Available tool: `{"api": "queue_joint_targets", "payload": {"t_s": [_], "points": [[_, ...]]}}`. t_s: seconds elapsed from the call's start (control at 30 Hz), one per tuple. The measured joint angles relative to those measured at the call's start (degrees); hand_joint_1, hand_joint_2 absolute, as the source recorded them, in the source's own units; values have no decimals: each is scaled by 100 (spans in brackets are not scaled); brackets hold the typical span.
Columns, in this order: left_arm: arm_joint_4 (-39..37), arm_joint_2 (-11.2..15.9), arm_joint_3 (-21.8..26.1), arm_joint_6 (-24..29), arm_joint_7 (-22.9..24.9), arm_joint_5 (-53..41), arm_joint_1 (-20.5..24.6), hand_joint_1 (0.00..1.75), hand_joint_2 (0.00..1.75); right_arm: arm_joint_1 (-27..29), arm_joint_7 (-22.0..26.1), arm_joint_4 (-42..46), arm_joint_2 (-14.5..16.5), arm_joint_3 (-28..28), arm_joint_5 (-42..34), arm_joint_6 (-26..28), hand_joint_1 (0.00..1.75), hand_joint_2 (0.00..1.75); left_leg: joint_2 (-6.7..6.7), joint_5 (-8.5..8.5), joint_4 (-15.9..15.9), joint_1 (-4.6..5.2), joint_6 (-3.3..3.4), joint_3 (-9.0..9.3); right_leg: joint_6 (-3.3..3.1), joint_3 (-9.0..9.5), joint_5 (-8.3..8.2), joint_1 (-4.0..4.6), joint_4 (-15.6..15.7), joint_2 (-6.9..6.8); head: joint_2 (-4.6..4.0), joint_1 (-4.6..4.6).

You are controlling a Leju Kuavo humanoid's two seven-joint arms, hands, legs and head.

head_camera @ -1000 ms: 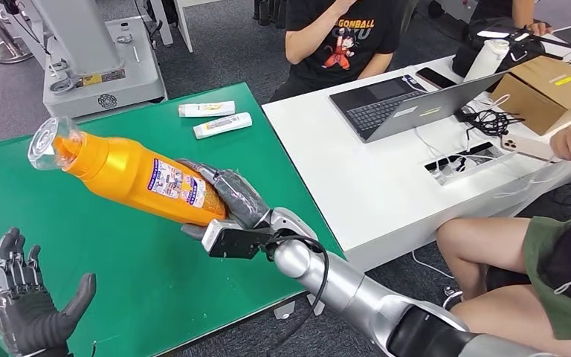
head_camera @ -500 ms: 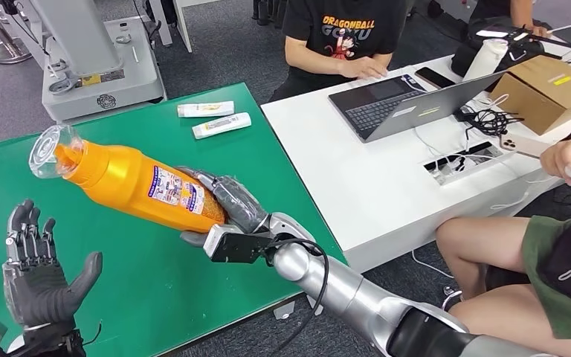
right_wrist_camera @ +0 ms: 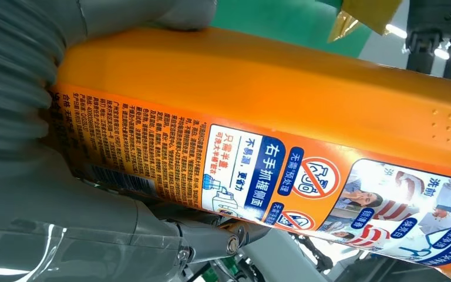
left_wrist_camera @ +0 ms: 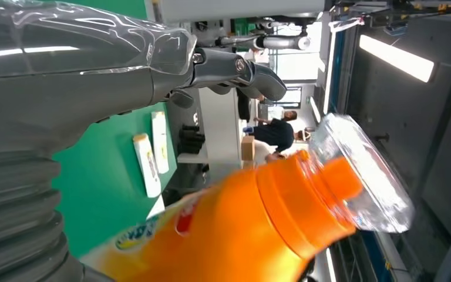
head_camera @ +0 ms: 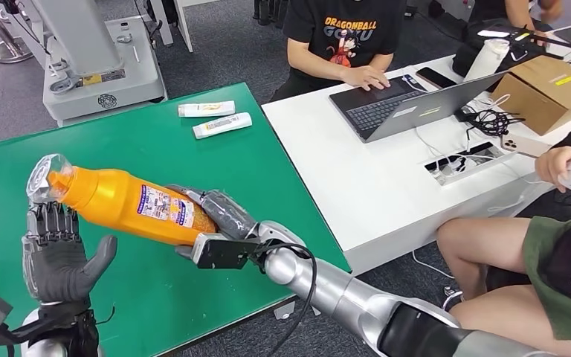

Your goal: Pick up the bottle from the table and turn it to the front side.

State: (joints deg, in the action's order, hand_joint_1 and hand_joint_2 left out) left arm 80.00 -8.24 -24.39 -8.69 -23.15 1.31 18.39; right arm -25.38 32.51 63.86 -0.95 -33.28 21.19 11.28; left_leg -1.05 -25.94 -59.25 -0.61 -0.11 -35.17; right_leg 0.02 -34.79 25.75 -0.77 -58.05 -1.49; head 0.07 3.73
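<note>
An orange bottle with a clear cap hangs nearly level above the green table, cap pointing left. My right hand grips it at its base, with the back label facing up. In the right wrist view the label's fine print runs across the bottle, and my right hand wraps around it. My left hand stands open, palm up, its fingertips just under the bottle's neck. The left wrist view shows the cap and orange shoulder near my spread left hand, with a gap between them.
Two white tubes lie at the green table's far edge. A grey machine base stands behind it. To the right, a white table carries a laptop, cables and a cardboard box; people sit around it.
My right hand has lowered the bottle and swung its cap down toward the left. My left hand has risen until its fingertips are just below the bottle's neck.
</note>
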Motion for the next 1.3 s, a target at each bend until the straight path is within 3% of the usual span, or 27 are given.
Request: {"api": "queue_joint_targets", "payload": {"t_s": [0.47, 0.67, 0.93, 1.3], "points": [[0, -66, -87, -57, 67, 37, 88, 0, 175, -140, -52, -293, 105, -87, 9, -17, 175, 175, 0, 0, 0, 0, 0, 0, 0, 0, 0, 0, 0, 0, 0, 0], [-17, -72, -139, -242, 310, 144, 97, 0, 175, -265, -81, -426, 109, -126, 153, 26, 175, 175, -1, 0, 0, 0, 0, 0, 0, 0, 0, 0, 0, 1, 0, 1], [-361, -163, -160, -221, 408, 192, 284, 0, 175, -781, -84, -913, 219, -153, 217, -1, 175, 175, -1, 1, -1, 0, 0, 1, 1, 0, -3, 0, -1, 1, 0, 1], [-677, -203, -160, -225, 376, 314, 357, 0, 175, -874, -121, -1270, 354, -198, 221, 108, 175, 175, 1, 0, 0, 0, 0, -1, 2, -1, -1, 0, 0, -1, 0, 1]]}}
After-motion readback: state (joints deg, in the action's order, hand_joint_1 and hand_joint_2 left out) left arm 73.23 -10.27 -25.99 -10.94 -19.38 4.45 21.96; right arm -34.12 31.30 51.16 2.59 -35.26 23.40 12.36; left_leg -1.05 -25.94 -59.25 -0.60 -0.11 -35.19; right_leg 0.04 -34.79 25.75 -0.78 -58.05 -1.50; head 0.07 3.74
